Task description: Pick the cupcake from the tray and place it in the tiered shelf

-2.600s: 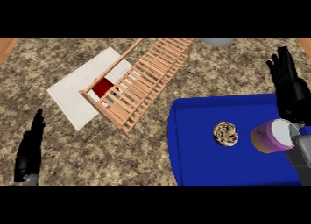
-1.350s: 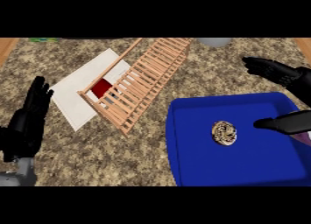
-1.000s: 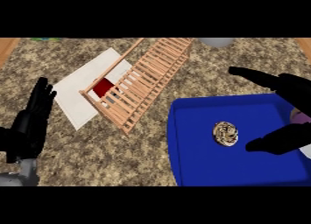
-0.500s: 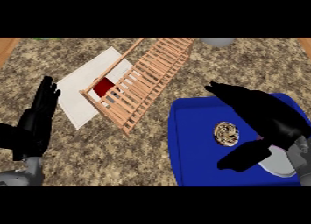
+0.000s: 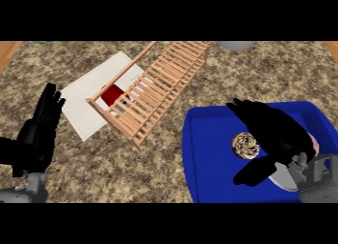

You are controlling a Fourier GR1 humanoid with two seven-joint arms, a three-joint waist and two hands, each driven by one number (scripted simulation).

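Right hand (image 5: 275, 134): over the blue tray (image 5: 208, 159) at lower right, fingers stretched toward the upper left and thumb spread low. It is open, not curled round anything. 2.6 s ago it stood upright at the right edge of the frame; it has since swung in across the tray.
Pink cup: on the tray's right side, partly hidden under the right hand, with its white end and a pink sliver showing. It was in full view 2.6 s ago.
Brown round cupcake (image 5: 245, 144): on the tray, just left of the right hand, in the same spot as before.
Left hand (image 5: 32, 143): at the left edge, open with fingers straight up, resting. It is higher in the frame than 2.6 s ago.
Tiered shelf (image 5: 161, 83): wooden slats, lying aslant at upper centre on a white sheet (image 5: 94, 102), unmoved.
Red item (image 5: 114, 94): inside the shelf's left end.
Counter (image 5: 129, 176): speckled stone.
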